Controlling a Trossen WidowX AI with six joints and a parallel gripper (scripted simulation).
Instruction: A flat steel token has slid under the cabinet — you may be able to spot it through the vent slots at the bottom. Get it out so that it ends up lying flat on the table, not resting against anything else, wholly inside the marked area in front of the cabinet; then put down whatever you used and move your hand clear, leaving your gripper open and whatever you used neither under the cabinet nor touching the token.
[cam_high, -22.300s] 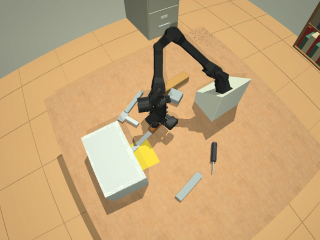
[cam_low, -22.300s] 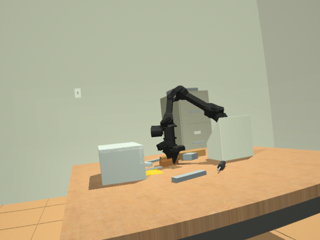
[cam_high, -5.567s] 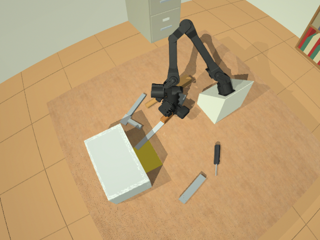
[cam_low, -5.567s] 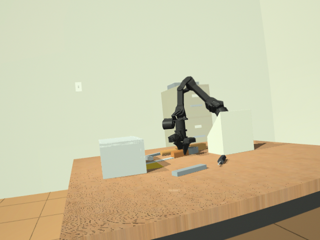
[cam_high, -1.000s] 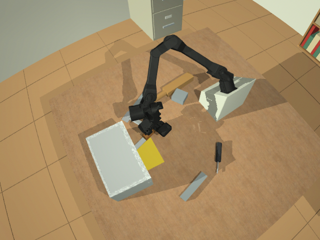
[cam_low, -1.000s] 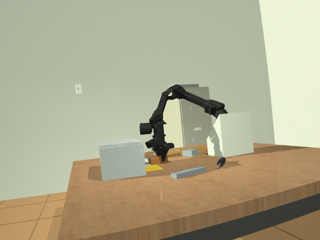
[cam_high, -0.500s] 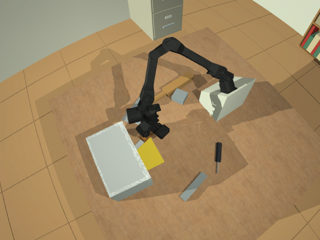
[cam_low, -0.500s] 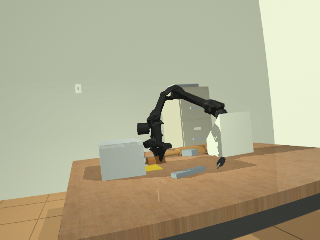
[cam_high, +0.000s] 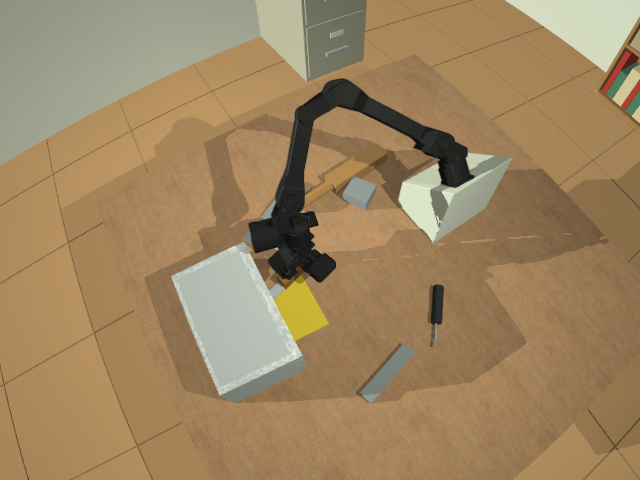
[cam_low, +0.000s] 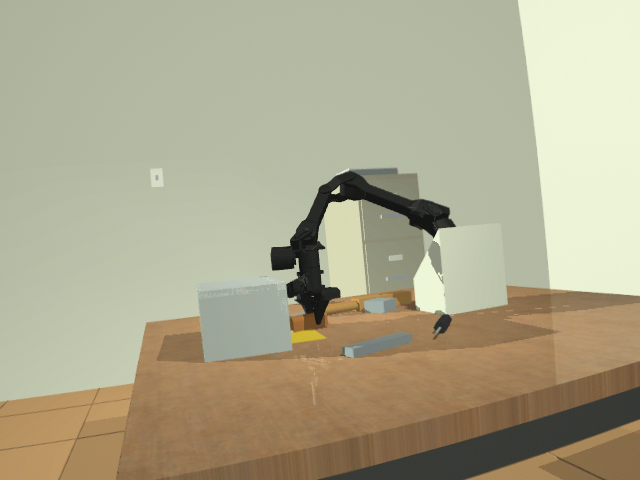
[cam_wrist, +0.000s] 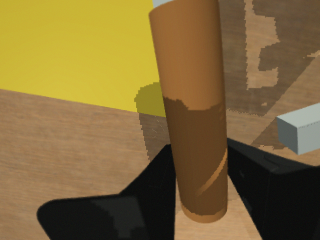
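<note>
The pale grey cabinet (cam_high: 232, 315) (cam_low: 245, 322) stands on the table. The yellow marked area (cam_high: 307, 312) (cam_low: 309, 336) (cam_wrist: 65, 45) lies against its front. My gripper (cam_low: 316, 317) (cam_wrist: 195, 146) is shut on the orange-brown handle (cam_high: 284, 281) (cam_wrist: 192, 65) of a tool, low over the table by the area's far corner. The tool's grey blade (cam_high: 277, 290) runs from the handle toward the cabinet's front edge; its far end is hidden. Only a sliver of the blade shows at the top of the wrist view. The steel token is not visible, and the vent slots are out of sight.
A grey bar (cam_high: 386, 372) (cam_low: 377, 345) and a black-handled screwdriver (cam_high: 436, 304) (cam_low: 442, 324) lie in front. A grey block (cam_high: 359, 192) (cam_low: 379, 305) and a long wooden tool (cam_high: 356, 167) lie behind. A pale angular block (cam_high: 475, 201) (cam_low: 475, 268) stands beside the arm's base.
</note>
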